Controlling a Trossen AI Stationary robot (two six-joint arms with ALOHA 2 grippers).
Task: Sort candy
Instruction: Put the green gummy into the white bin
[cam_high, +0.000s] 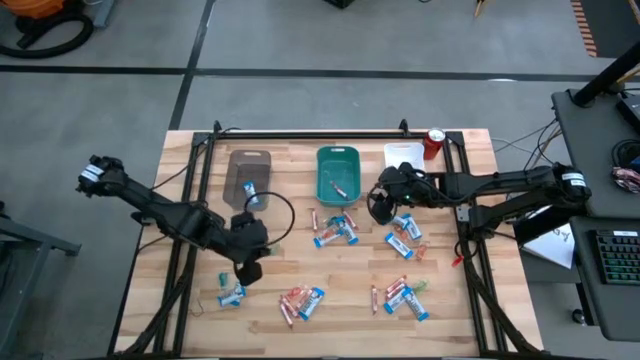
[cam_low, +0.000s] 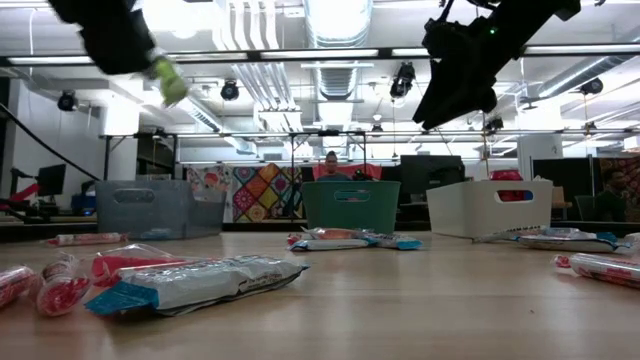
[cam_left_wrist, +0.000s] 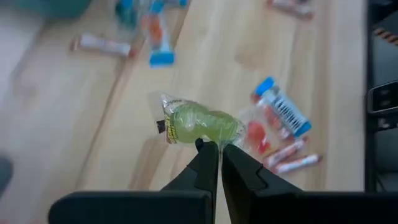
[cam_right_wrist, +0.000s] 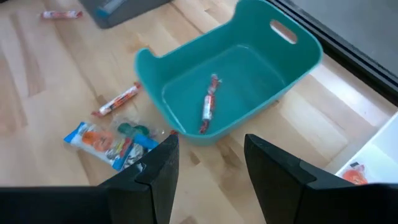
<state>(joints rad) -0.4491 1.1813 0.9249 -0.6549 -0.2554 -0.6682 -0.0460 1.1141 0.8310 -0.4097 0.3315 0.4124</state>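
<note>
My left gripper (cam_left_wrist: 219, 147) is shut on a green candy (cam_left_wrist: 200, 122) in a clear wrapper and holds it high over the table's near left part (cam_low: 170, 82). My right gripper (cam_right_wrist: 210, 142) is open and touches nothing. It hovers near the teal tray (cam_right_wrist: 186, 81), at the side facing the white tray. A slim red stick (cam_right_wrist: 208, 106) lies on that tray's floor. Blue-and-white bars (cam_high: 335, 232), red sticks (cam_right_wrist: 115, 100) and small pieces lie scattered flat on the wooden table (cam_high: 350, 270). My left gripper pinches the green candy's clear wrapper at its edge (cam_left_wrist: 210, 140) between the two fingertips, coming from above. The candy is lifted clear of the table and sticks out beyond the fingertips (cam_left_wrist: 205, 152).
A grey tray (cam_high: 248, 172) stands at the far left, the teal tray (cam_high: 338, 172) in the middle, and a white tray (cam_high: 403, 155) with a red can (cam_high: 434, 143) at the far right. More candy lies near the near edge (cam_high: 302, 300). A person sits beyond the table (cam_low: 331, 160).
</note>
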